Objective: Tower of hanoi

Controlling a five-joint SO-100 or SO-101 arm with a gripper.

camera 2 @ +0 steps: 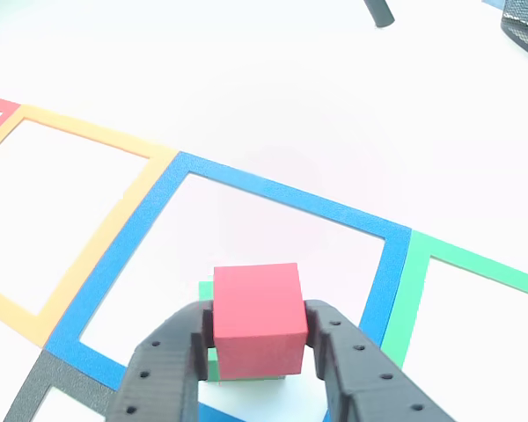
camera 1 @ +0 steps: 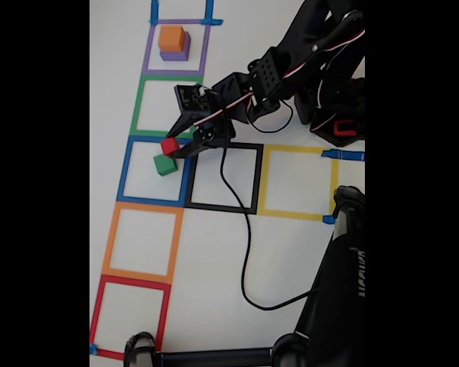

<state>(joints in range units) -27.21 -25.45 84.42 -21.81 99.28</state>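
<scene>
Hand: the hand (camera 2: pixel 257 338) pinches the red cube (camera 2: pixel 257 316) between its two black fingers (camera 2: pixel 172 352), one on each side face; in the fixed view the hand (camera 1: pixel 176 147) sits at the upper right corner of the blue square (camera 1: pixel 125 174)
Red cube: held in the hand, over the green cube in the other view; in the fixed view the red cube (camera 1: pixel 169 145) lies just up and right of the green one, whether the two touch cannot be told
Green cube: the green cube (camera 1: pixel 165 164) rests on the tabletop inside the blue square, near its middle; in the other view only slivers of the green cube (camera 2: pixel 206 291) show behind and under the red one
Orange cube: the orange cube (camera 1: pixel 171 38) is stacked on the purple cube (camera 1: pixel 174 54), both inside the purple square (camera 1: pixel 148 50) at the top of the fixed view, well apart from the hand
Squares: in the fixed view a column runs down the left, purple, green square (camera 1: pixel 140 103), blue, orange square (camera 1: pixel 109 241), red square (camera 1: pixel 98 317); a black square (camera 1: pixel 257 180) and a yellow square (camera 1: pixel 266 180) sit to the right of the blue one
Arm: the black arm (camera 1: pixel 291 65) reaches in from the upper right of the fixed view, with a black cable (camera 1: pixel 245 245) trailing down across the tabletop (camera 1: pixel 214 252)
Tabletop: white
</scene>
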